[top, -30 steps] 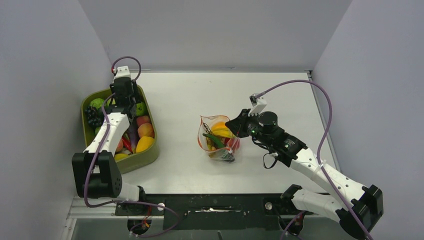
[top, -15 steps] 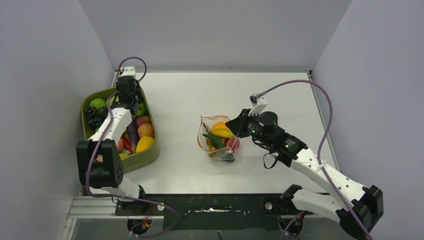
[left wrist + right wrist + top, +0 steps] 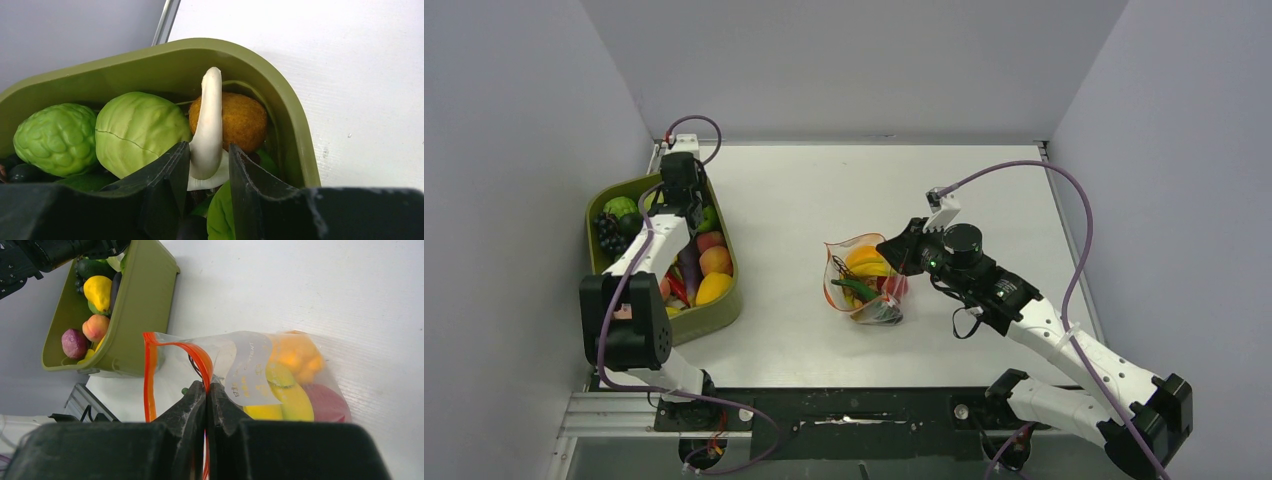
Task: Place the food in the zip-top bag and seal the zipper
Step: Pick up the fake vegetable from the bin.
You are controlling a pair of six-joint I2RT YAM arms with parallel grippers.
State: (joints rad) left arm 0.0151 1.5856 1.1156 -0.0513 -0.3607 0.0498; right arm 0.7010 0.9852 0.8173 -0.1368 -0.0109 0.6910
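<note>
Now, at the left, the left gripper (image 3: 209, 150) has gone deeper into the far end of the olive-green rounded plastic tray (image 3: 295, 125) than a second ago. Its fingers have narrowed around a white curved toy piece (image 3: 211, 110) and seem to touch it on both sides, so I judge that the next piece of food is being taken, though the grip is perhaps not yet firm. Beside it I count two green pieces, one smooth cabbage-like piece (image 3: 140, 132) and one bumpy green piece (image 3: 57, 137), and one orange-brown rough ball (image 3: 242, 120). In the middle of the white table (image 3: 824, 190) sits the one clear soft zip-top bag (image 3: 250, 365), which has stayed in about the same place. Its mouth is open and it already holds at least one yellow banana (image 3: 285, 400), one orange piece (image 3: 295, 352) and one red piece (image 3: 325, 402). At the right, the right gripper (image 3: 206, 390) is fully closed on the red-orange zipper strip (image 3: 150, 375), so sealing is not yet begun.
</note>
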